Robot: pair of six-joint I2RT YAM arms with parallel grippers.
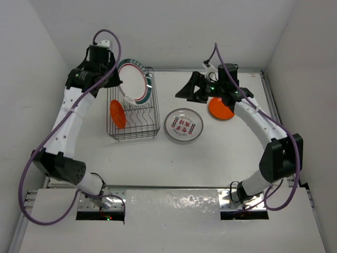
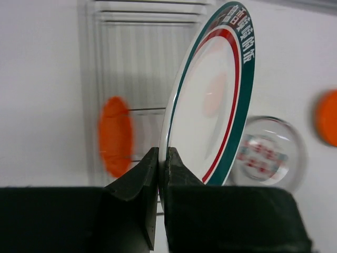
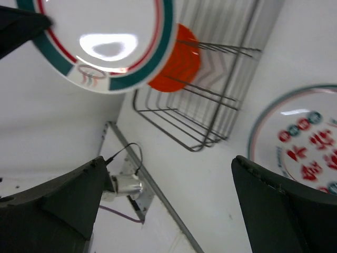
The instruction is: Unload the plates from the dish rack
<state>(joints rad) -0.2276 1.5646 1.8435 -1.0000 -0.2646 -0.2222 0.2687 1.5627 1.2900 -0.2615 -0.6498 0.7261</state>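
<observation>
Left gripper (image 2: 163, 158) is pinching the rim of the teal-rimmed plate (image 1: 134, 79), holding it on edge over the dish rack's (image 1: 142, 126) far end (one orange plate (image 1: 118, 114) is standing inside). Right gripper (image 1: 189, 95) is hovering, spread wide, near the red-patterned plate (image 1: 183, 125) lying flat on the table (image 1: 210, 158).

Teal-rimmed plate (image 1: 132, 80) on edge over rack (image 1: 136, 138)
</observation>
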